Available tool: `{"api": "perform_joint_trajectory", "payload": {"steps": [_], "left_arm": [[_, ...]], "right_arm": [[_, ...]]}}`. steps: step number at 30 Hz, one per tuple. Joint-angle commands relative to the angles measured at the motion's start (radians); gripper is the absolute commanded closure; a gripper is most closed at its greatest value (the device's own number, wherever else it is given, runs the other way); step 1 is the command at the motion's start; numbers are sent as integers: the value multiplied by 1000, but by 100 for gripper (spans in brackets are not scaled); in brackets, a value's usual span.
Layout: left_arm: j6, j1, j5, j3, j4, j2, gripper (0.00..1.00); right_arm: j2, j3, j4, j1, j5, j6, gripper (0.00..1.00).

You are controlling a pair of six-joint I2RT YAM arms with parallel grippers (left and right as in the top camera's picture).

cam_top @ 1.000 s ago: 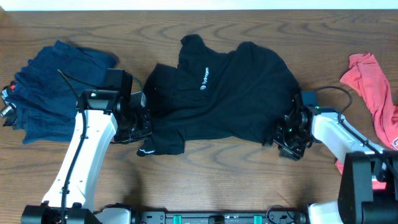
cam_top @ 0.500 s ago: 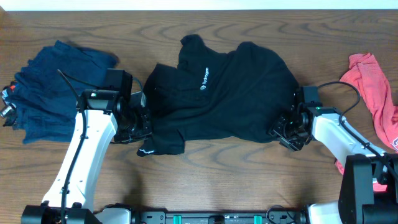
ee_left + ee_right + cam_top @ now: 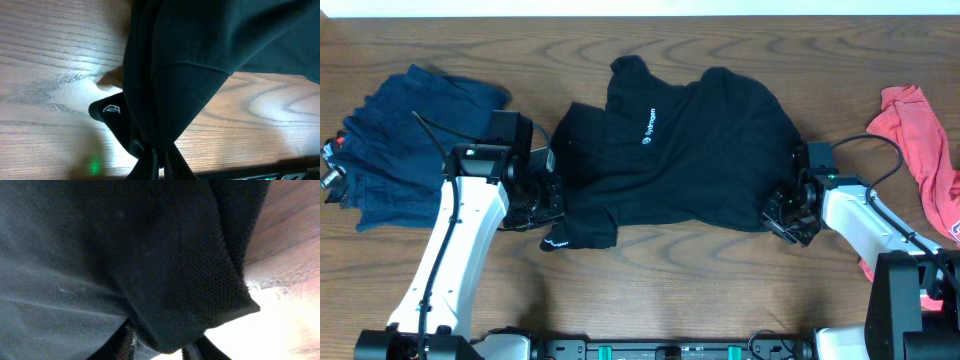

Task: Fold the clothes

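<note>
Centrally, rumpled black shirt [image 3: 680, 150], edge tight in left end effector [image 3: 548, 206], right end effector [image 3: 783, 214] closing on cloth.

Black shirt [image 3: 690, 150]; navy clothes [image 3: 400, 150]; red garment [image 3: 930, 150].

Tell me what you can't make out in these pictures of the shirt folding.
1. Red garment, overhead: cut off by the right edge, partly behind the right arm.
2. Chest print on the black shirt, overhead: too small to read.
3. Left gripper, left wrist view: fingertips buried in bunched shirt cloth.
4. Right gripper, right wrist view: cloth fills most of the frame, hiding its fingertips.
</note>
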Motion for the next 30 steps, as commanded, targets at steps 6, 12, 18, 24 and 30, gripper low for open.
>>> {"api": "perform_joint_trajectory", "payload": {"steps": [6,12,18,24,30], "left_arm": [[18,3,2,7,-7,6,94],[86,3,151,15,-29,-11,94],[130,3,234,143,-48,-88,94],[103,14,235,328,-48,-191,94],[-1,80,235,467,-15,-277,94]], "right_arm": [[38,-43,-4,9,126,-65,99],[-101,90,-148,-34,48,-216,99],[-310,405,-325,-158,53,-414,99],[-419,681,-442,-279,53,-523,99],[-454,860,-517,-354,54,-556,99]]}}
